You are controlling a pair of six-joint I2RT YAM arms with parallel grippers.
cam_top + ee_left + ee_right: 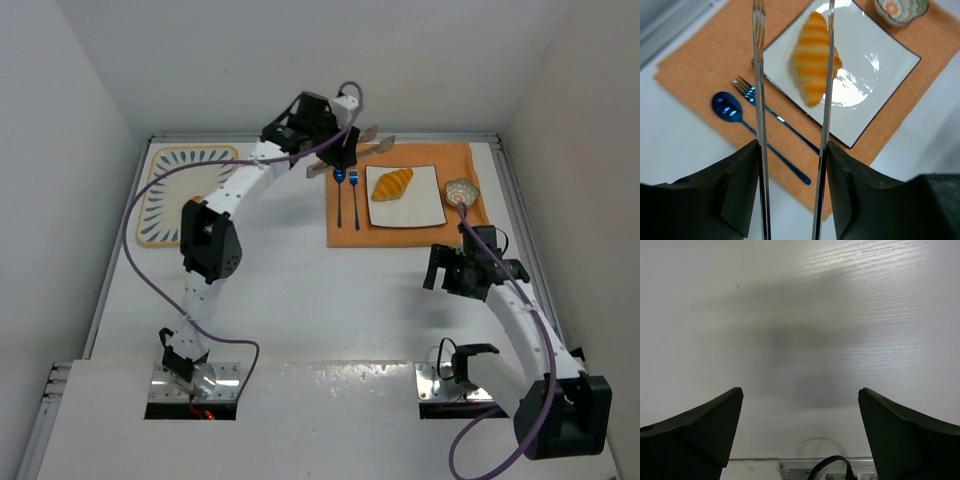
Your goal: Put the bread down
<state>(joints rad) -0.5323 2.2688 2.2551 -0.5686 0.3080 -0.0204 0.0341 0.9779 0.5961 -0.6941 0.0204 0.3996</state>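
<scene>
My left fingers (792, 145) are clamped on the handles of a pair of metal tongs (759, 75). The two blades stand apart with nothing between them. My right fingers (800, 390) are spread wide and empty over the bare table (800, 300), well away from the work.

The croissant (815, 60) lies on the white square plate (880, 75), set on a slant and clear of the rim. From my left wrist it shows between the two blades but below them, not touched. I judge it light and soft, with a flaky crust that would dent or shed under a hard pinch. If I must shift it, I would take it across the thick ridged middle and close the blades gently. The tapered ends would crumble or slip. The glazed plate looks slick, so a nudge could make the croissant slide.

A blue fork (775, 117) and a blue spoon (727, 106) lie side by side on the orange placemat (705, 60), just beside the plate's edge, where a low blade could catch them. A small patterned bowl (900, 7) sits off the plate's far corner. A patterned tray (165, 170) lies well apart to the left. I cannot make out a second piece of bread.
</scene>
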